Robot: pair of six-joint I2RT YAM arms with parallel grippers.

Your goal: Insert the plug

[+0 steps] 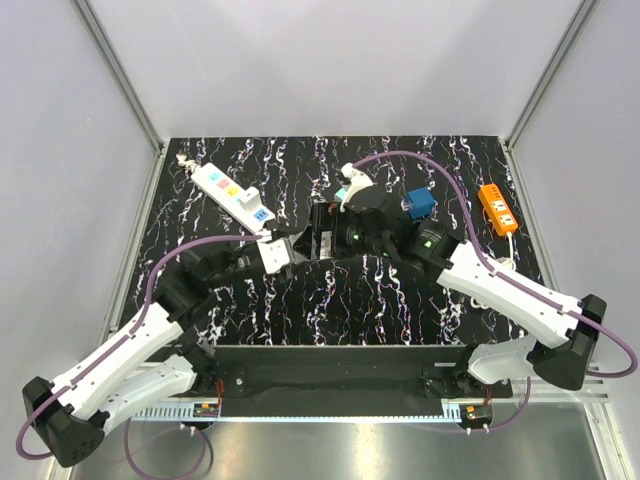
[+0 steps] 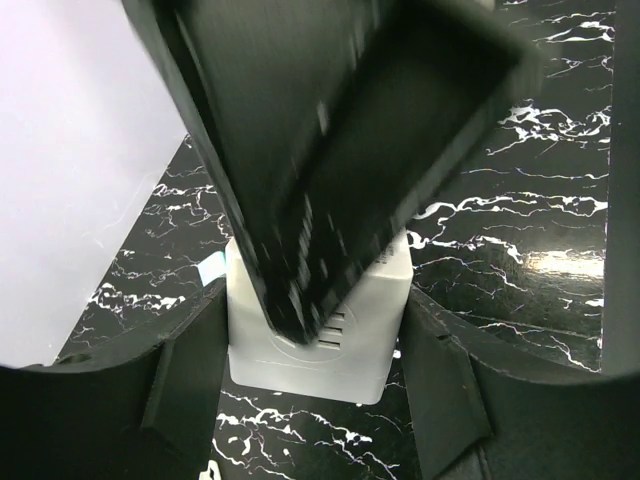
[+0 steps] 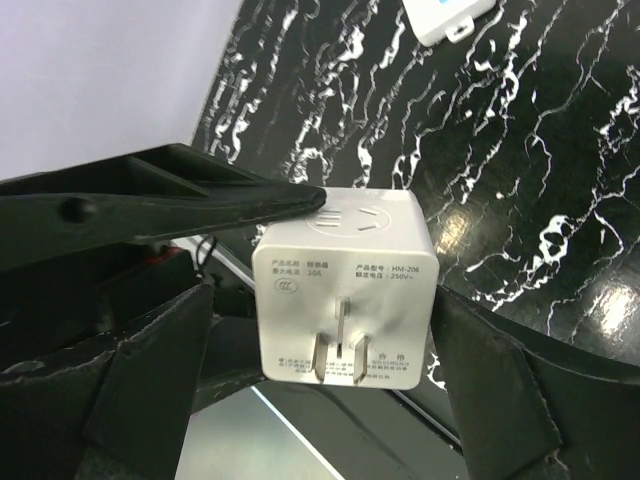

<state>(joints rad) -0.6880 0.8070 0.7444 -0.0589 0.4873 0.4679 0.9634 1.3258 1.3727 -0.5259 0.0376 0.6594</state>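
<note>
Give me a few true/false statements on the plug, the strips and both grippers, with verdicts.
1. The white adapter sits between the fingers of the left gripper. True.
2. The adapter is plugged into the white power strip. False: the strip lies apart at the back left, and the adapter is at the centre where the two grippers meet.
3. The adapter's prongs face the right wrist camera. True.
4. The orange power strip lies on the left side. False: it is on the right side.
5. The right gripper is shut. False: its jaws stand wide, one on either side of the adapter.
</note>
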